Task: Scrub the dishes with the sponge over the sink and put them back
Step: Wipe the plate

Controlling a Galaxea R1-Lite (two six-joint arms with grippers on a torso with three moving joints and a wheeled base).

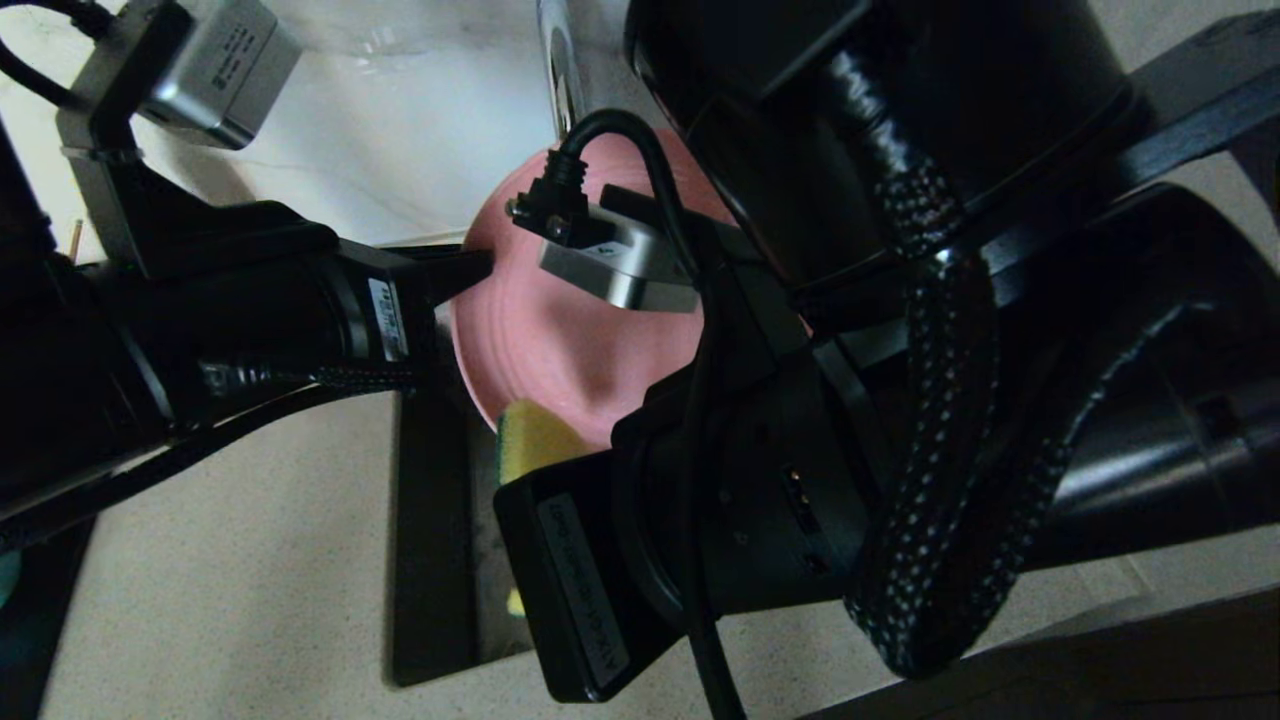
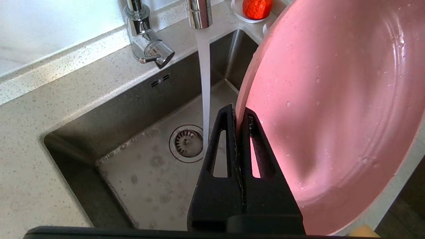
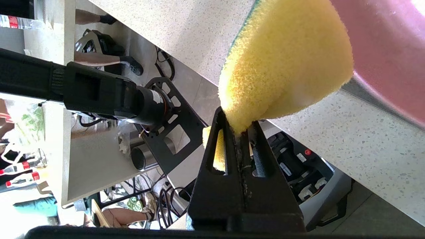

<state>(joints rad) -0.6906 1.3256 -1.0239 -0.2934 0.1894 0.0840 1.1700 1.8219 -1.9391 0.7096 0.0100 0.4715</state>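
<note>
The pink plate (image 1: 560, 330) stands tilted on edge over the sink (image 2: 149, 179), wet with droplets. My left gripper (image 2: 239, 113) is shut on the plate's (image 2: 332, 99) rim, reaching in from the left in the head view. My right gripper (image 3: 237, 127) is shut on a corner of the yellow sponge (image 3: 285, 63), whose green layer shows at one edge. The sponge (image 1: 535, 440) sits at the plate's lower rim, not yet touching the pink plate (image 3: 391, 43). The right arm's wrist hides part of the plate in the head view. The bowl and chopsticks are out of view.
Water runs from the chrome faucet (image 2: 199, 13) in a stream (image 2: 206, 83) down beside the drain strainer (image 2: 186, 143), just clear of the plate's rim. A white saucer with red fruit (image 2: 254, 8) sits behind the sink. Speckled countertop (image 2: 49, 93) surrounds the basin.
</note>
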